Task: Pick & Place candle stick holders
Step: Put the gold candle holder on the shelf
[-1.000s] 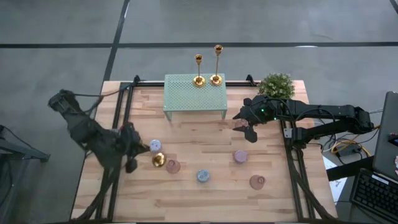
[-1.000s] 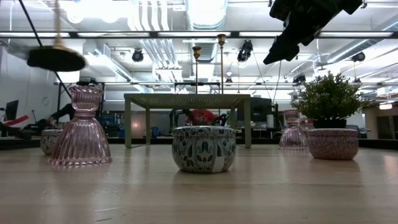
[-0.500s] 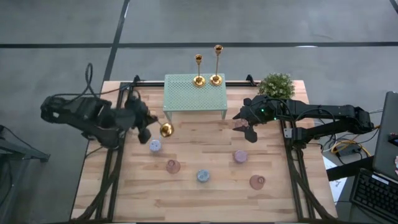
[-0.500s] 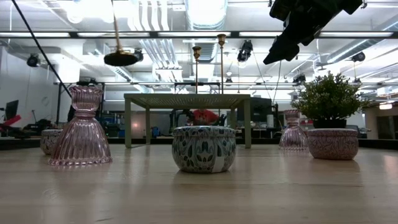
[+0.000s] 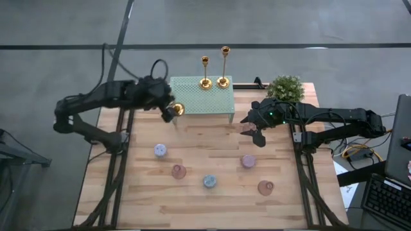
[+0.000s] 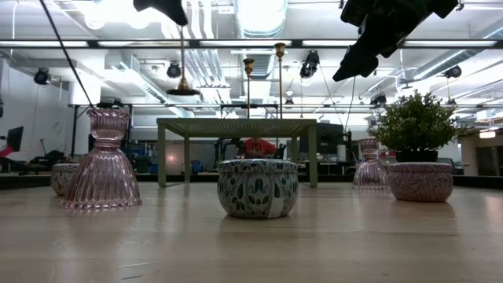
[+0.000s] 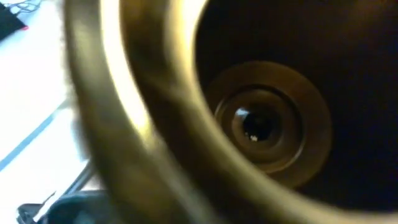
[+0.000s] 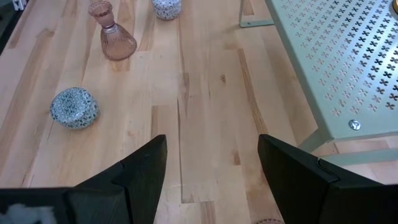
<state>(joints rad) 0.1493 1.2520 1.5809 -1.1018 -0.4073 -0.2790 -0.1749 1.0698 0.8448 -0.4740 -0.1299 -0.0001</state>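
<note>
My left gripper (image 5: 168, 108) is shut on a gold candlestick holder whose round flared base (image 5: 178, 110) shows beside the left end of the green perforated stand (image 5: 199, 96). In the low view it hangs under the gripper (image 6: 169, 9), base (image 6: 182, 90) down. Gold metal (image 7: 155, 124) fills the left wrist view. Two more gold candlestick holders (image 5: 205, 82) (image 5: 223, 81) stand by their bases on the stand's far edge. My right gripper (image 5: 255, 131) is open and empty above the table, right of the stand; it also shows in its wrist view (image 8: 211, 168). My left gripper holds the candlestick holder by the upper end of its thin stem (image 6: 182, 30), coming from above. The fingers themselves are cut off by the low view's top edge and hidden in the wrist view by the gold metal. The holder hangs upright, base down, clear of the table.
On the wooden table stand a small patterned tin (image 5: 160, 150), a pink glass holder (image 5: 178, 171), a larger patterned tin (image 5: 209, 181) and two more pink pieces (image 5: 248, 162) (image 5: 265, 187). A potted plant (image 5: 285, 88) stands at the far right corner.
My left gripper has gone from the table's near left area toward the far edge and up, to the left end of the green stand, carrying the gold candlestick holder, which stays lifted clear with its base down.
</note>
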